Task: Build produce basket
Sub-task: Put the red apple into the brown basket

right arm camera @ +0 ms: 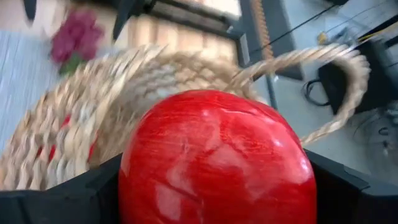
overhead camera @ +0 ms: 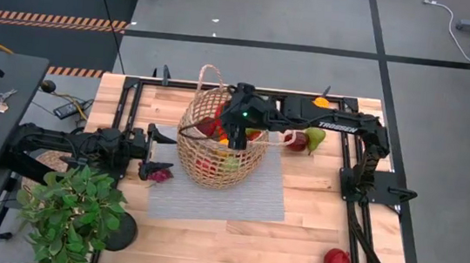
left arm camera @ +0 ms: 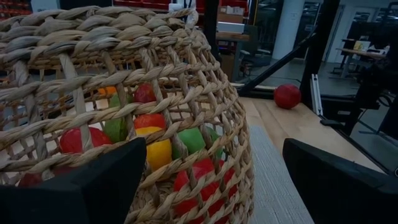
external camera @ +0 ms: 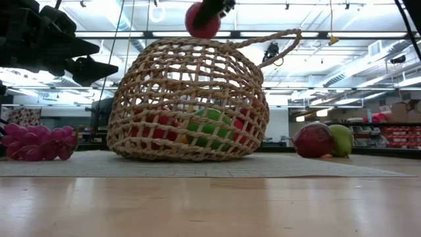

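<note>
Right pincer [right arm camera: 214,186] holds a glossy red apple [right arm camera: 214,155] between its two dark fingers, poised above the mouth of the wicker basket [overhead camera: 216,143], which sits at the centre of the high view on a grey mat [overhead camera: 237,197]. Seen from the low view, the apple [external camera: 202,21] hangs at the top of the frame, just over the rim. It looks hard, smooth and probably light, so a hold across its widest part seems safest; the shiny skin could slip under a shallow grip.

Left pincer [left arm camera: 205,186] stands wide and empty just beside the basket, at the centre left of the high view. The open weave looks light and springy, likely to tip or slide if pushed; the rim or a loop handle [right arm camera: 323,81] would be the natural hold.

Inside lie red, green and yellow produce [left arm camera: 155,140]. Purple grapes [external camera: 36,141] lie at the low view's left, and a dark-red fruit [external camera: 313,139] and a green pear [external camera: 342,140] at its right.
</note>
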Motion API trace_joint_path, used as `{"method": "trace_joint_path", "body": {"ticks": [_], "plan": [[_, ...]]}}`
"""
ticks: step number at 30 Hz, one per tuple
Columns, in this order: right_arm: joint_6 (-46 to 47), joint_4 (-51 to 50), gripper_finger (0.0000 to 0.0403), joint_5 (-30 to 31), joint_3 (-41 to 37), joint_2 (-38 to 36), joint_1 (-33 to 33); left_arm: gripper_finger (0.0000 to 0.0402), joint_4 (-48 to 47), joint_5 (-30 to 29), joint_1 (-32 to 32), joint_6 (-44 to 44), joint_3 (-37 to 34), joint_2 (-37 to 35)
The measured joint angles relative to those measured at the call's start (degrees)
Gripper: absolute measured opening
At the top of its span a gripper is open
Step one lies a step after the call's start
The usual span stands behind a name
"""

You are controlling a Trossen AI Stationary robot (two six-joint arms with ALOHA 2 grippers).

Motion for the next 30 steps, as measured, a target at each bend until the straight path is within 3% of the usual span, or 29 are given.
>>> {"method": "trace_joint_path", "body": {"ticks": [9,14,17,20,24,30], "plan": [[-0.9,0.4,0.0343,0.6,0.0,0.5,0.1,0.0386,0.0,0.0,0.0,0.0,0.0,0.3],[3.9,1.2,0.0343,3.8,0.6,-0.9,1.6,0.0386,0.0,0.0,0.0,0.0,0.0,0.5],[13.9,2.9,0.0343,8.2,2.6,-1.1,2.3,0.0386,0.0,0.0,0.0,0.0,0.0,0.7],[33.9,3.7,0.0343,11.1,5.3,-1.3,2.3,0.0386,-0.2,0.0,0.0,0.0,0.0,0.8],[56.4,3.5,0.0343,8.1,7.9,-1.3,0.8,0.0386,-0.1,0.0,0.0,0.0,0.0,0.8],[64.9,3.1,0.0343,-0.5,8.2,-1.3,-1.8,0.0386,-0.1,0.0,0.0,0.0,0.0,0.8]]}}
